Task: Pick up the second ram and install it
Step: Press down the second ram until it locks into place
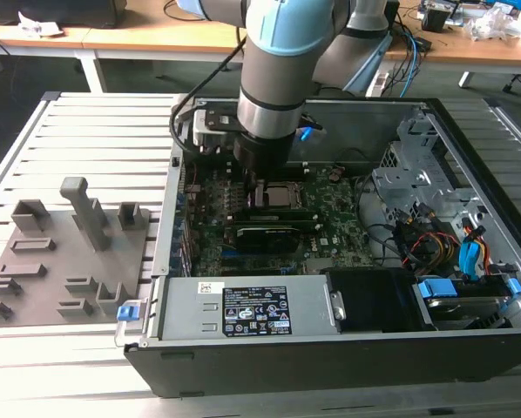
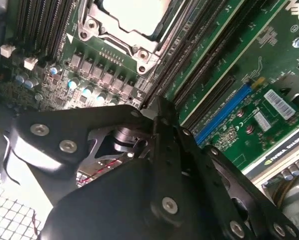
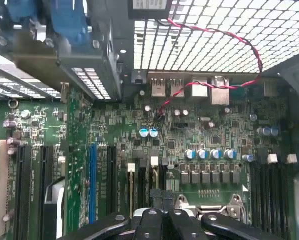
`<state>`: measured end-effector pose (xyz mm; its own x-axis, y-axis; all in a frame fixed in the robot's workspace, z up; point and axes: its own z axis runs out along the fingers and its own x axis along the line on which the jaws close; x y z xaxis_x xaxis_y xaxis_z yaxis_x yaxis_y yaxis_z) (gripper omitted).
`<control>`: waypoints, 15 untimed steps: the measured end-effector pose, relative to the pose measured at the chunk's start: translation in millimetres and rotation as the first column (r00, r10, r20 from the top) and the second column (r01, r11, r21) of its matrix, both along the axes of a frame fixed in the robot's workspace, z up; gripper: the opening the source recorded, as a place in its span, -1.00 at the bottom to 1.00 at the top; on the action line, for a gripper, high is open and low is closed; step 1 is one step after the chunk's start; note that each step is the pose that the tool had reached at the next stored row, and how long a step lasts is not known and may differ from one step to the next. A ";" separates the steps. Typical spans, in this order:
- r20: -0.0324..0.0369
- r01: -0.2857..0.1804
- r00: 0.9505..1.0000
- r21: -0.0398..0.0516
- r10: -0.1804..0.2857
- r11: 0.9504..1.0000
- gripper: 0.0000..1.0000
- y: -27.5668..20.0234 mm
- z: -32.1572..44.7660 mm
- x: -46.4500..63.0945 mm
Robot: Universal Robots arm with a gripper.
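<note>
Exterior view shows my pincer (image 1: 259, 178) low inside the open computer case (image 1: 470, 139), over the green motherboard (image 1: 339, 213). The grey holder tray (image 1: 34, 279) lies at nine o'clock from the case. In both wrist views my fingertips (image 3: 162, 197) look pressed close together, just beside the shiny chip socket (image 2: 124, 15) and above the dark slots (image 3: 142, 180). I cannot tell where the second ram is among those slots.
</note>
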<state>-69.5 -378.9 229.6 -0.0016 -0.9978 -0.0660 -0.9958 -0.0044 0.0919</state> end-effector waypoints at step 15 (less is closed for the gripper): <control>-0.018 0.000 1.000 0.001 0.000 1.000 -0.79 0.4 14.3 48.7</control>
<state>-20.8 -378.5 243.9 -0.0029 -0.9978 -0.0667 -0.9940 -0.0045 0.1096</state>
